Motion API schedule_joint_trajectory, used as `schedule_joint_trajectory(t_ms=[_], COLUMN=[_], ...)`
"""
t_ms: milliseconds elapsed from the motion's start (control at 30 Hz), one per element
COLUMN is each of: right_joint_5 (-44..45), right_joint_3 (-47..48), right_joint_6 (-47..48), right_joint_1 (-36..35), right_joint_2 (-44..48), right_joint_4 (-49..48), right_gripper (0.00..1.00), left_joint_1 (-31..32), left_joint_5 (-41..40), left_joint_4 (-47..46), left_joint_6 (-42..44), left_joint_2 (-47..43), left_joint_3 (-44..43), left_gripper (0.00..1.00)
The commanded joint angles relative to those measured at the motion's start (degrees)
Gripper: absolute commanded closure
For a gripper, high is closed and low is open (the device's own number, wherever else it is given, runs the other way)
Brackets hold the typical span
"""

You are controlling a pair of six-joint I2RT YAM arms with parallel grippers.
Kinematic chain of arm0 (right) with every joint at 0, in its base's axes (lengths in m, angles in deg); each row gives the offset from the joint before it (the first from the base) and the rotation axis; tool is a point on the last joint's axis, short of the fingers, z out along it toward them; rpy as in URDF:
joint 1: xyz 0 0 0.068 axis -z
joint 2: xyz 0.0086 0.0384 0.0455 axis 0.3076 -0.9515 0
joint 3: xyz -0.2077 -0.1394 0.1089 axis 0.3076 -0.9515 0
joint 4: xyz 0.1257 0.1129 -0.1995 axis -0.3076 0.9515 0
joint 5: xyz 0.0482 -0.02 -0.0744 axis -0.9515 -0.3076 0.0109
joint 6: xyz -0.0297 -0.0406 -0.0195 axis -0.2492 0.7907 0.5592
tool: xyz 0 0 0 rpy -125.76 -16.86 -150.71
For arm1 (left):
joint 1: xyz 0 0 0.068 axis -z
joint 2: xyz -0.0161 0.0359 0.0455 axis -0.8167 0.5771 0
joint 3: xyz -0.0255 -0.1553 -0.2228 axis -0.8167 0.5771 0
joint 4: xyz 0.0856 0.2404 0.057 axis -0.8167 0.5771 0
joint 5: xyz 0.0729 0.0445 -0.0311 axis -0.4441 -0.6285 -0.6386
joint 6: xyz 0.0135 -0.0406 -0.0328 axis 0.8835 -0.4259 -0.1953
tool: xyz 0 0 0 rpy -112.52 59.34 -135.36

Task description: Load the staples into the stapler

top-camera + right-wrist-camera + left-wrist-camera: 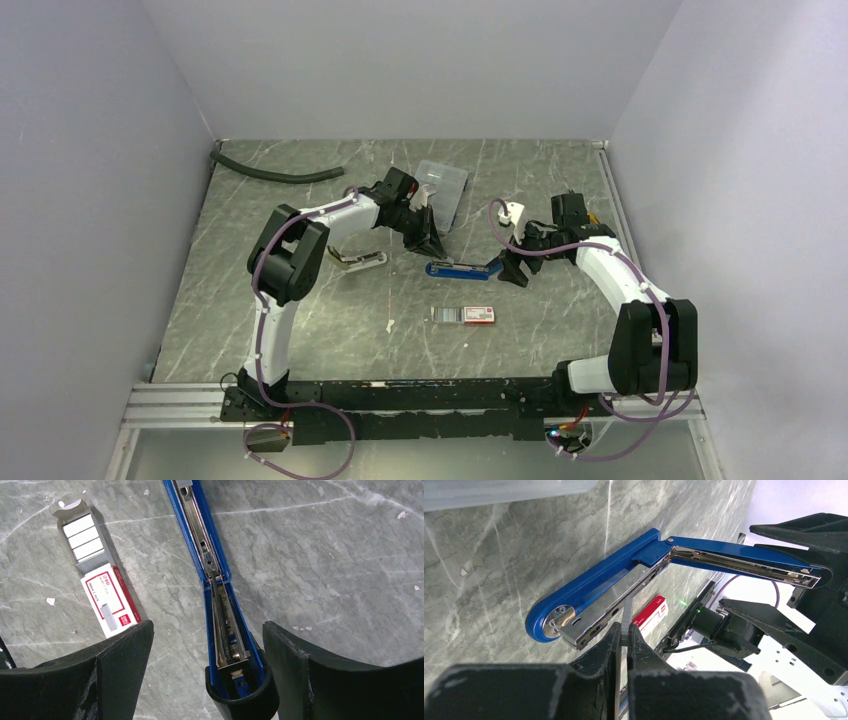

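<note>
1. A blue stapler (455, 268) lies opened out on a grey-green marbled surface (300, 330) between two robot arms; its two halves spread apart from the hinge, with the metal channel facing up
2. The left hand (624, 636) reaches the stapler's rounded end and is clenched on a thin silvery strip of staples (627, 617), held edge-on between the black fingers; the strip's far tip reaches the side of the stapler's metal channel, and I cannot tell whether it has entered the channel
3. The right hand (206, 630) is at the stapler's opposite end, released, with its fingers (125, 670) standing wide apart on either side of the half that carries the spring rail; bare surface shows in the gaps on both sides, and the tip of that half has a rounded black cap
4. A small white box (107, 602) with a red end lies near the stapler, on the side towards the arm bases and not touching it; a grey tray (92, 565) is slid out of the box, with more staples (80, 535) lying in it in rows
5. Beyond the stapler, towards the back wall, is a clear compartment case (443, 180); further beyond and to the stapler's left lies a curved black hose (275, 172)
6. Left of the stapler lies a small pale metal object (357, 260), too small to name
</note>
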Motion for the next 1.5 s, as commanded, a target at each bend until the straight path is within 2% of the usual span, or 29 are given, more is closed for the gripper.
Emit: schedule_joint_trajectory(t_ms=[0,1467], right_joint_5=[-1.8,-1.6], right_joint_3=[1.1,1.2], right_joint_6=[1.3,1.5], right_joint_1=[0.3,0.5], right_joint_2=[-0.4,-0.7], right_joint_4=[0.2,0.3], right_gripper=[0.16,0.16], left_joint_1=[0.0,-0.1], left_joint_5=[0.7,0.5], left_joint_4=[-0.7,-0.1], left_joint_6=[0.3,-0.1], left_joint_2=[-2.3,0.4], left_joint_3=[0.3,0.0], left_gripper=[0.97,0.97])
